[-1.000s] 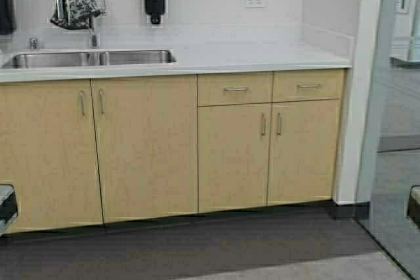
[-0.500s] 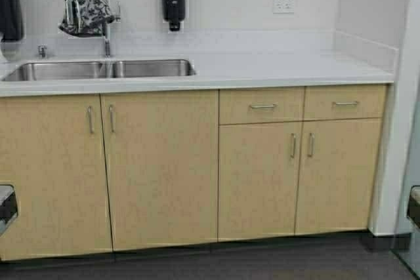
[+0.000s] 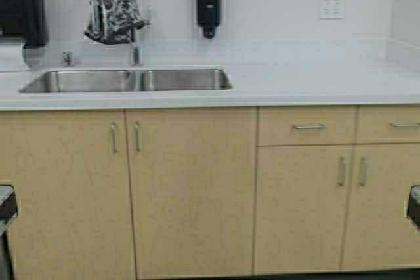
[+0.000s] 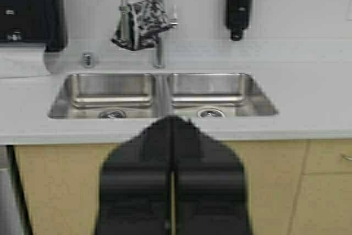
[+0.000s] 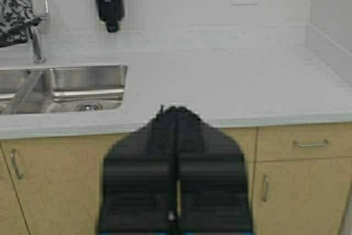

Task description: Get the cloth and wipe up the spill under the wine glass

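Patterned cloth (image 3: pixel 113 20) over faucet (image 3: pixel 133 44); wrist views alone: left gripper (image 4: pixel 172 127), right gripper (image 5: pixel 176 115), fingers together

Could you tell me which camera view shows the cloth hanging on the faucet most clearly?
The left wrist view: the cloth hangs over the faucet near centre, whole, pattern clear. The high view also shows it whole, but farther off to the left. The right wrist view catches only part of it at the picture's edge.

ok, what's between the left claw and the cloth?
Left wrist view: shut left claw, then the counter's front edge, the double sink, then the cloth draped on the faucet.
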Robot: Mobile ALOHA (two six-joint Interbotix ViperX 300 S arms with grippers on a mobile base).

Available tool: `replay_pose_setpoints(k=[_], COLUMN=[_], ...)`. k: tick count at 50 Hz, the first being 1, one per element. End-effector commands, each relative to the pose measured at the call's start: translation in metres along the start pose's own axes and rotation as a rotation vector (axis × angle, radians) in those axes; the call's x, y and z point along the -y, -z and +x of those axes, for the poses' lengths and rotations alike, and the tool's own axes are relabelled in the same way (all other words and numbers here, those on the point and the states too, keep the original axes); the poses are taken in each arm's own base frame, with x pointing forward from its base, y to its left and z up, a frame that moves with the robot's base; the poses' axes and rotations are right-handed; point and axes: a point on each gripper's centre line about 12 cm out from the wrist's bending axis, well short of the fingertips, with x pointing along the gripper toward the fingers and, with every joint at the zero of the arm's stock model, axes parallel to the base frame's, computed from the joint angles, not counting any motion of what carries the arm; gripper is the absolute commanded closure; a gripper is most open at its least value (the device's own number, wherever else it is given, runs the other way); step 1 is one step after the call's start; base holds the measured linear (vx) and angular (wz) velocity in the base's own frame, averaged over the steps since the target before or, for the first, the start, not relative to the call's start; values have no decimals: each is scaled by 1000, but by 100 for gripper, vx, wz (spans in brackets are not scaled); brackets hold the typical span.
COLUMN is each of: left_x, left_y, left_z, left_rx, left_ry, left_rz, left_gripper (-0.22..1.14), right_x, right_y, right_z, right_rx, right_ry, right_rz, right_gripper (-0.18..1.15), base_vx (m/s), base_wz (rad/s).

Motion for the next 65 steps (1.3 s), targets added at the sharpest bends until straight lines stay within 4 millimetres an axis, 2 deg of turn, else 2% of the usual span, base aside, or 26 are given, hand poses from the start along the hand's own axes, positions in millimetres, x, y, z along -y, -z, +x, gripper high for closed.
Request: replay_pose_setpoints(k=[1, 18, 33, 50, 55, 65], left_x=[0, 0, 0, 0, 0, 1], left_y=[-4, 1, 0, -1, -4, -9], left_z=[3, 16, 11, 5, -2, -20], left_rx=[9, -11, 6, 20, 37, 73], left_ry=[2, 2, 4, 4, 3, 5], left_rz=[-2, 6, 1, -8, -12, -1], left_gripper=[89, 89, 89, 89, 89, 89], right_x=[-1, -1, -19, -24, -33, -66], right_y=[-8, -7, -7, -7, -9, -35], right_z=[2, 1, 1, 0, 1, 8], right_rx=[23, 24, 17, 5, -35, -26], right_ry=[-3, -5, -97, -125, -170, -310], right_rz=[-1, -1, -33, -49, -90, -103], right_gripper=[92, 92, 92, 92, 92, 92], base_vx=[40, 41, 40, 38, 37, 37], base_wz=[26, 30, 23, 10, 6, 1])
